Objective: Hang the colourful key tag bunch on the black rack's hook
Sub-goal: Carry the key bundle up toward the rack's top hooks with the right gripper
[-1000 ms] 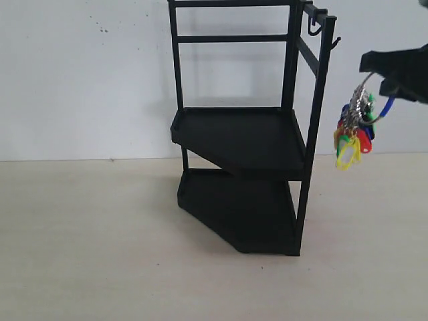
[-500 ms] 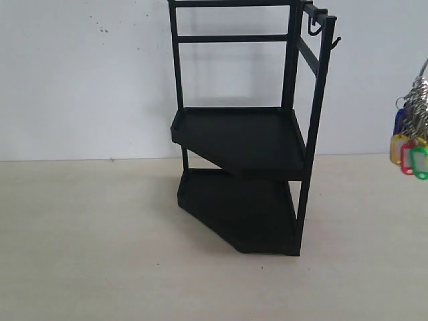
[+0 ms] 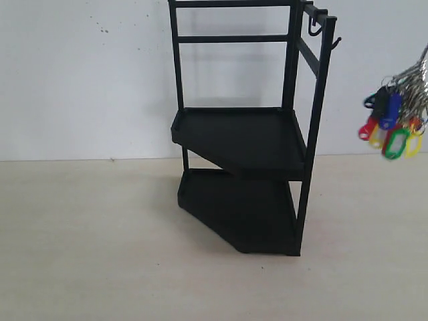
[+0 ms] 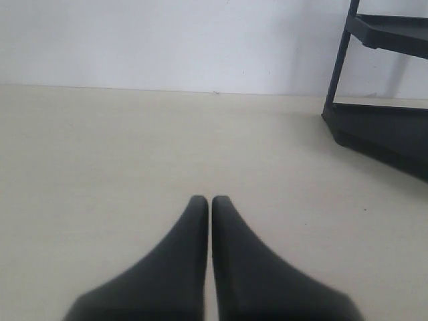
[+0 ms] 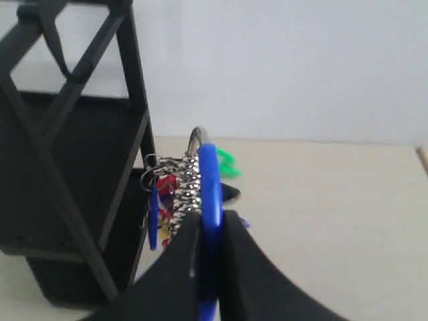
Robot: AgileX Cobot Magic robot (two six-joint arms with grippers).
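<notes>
**Desk:** What sits nearest your cameras?

**Operator:** My left gripper (image 4: 206, 200), its two black fingers pressed tip to tip with nothing between them, low over the pale surface (image 4: 100, 147). On my other arm, my right gripper (image 5: 208, 224) is clenched on the blue loop strap (image 5: 208, 175), which stands up between its fingers.

**Desk:** And the colourful key tag bunch?

**Operator:** The colourful key tag bunch (image 3: 393, 122) hangs in mid-air at the right edge of the exterior view. Its silver rings run off the frame, and my right gripper itself is out of that shot. Red, yellow, green and blue tags dangle clear of the surface. In my right wrist view the rings and tags cluster just past the strap, close to one of the rack's upright posts.

**Desk:** Where does that put it against the rack?

**Operator:** The black rack (image 3: 241, 137) stands on the surface in the middle of the exterior view, with two angled trays one above the other. The bunch is off to the right of its front post, not touching it, at about the height of the upper tray.

**Desk:** The hook?

**Operator:** The hook (image 3: 336, 43) juts from that post near the top, bare, higher than the bunch and to its left. A J-shaped hook (image 3: 312, 29) dangles under the top rail. A white wall (image 3: 87, 80) stands behind everything.
</notes>
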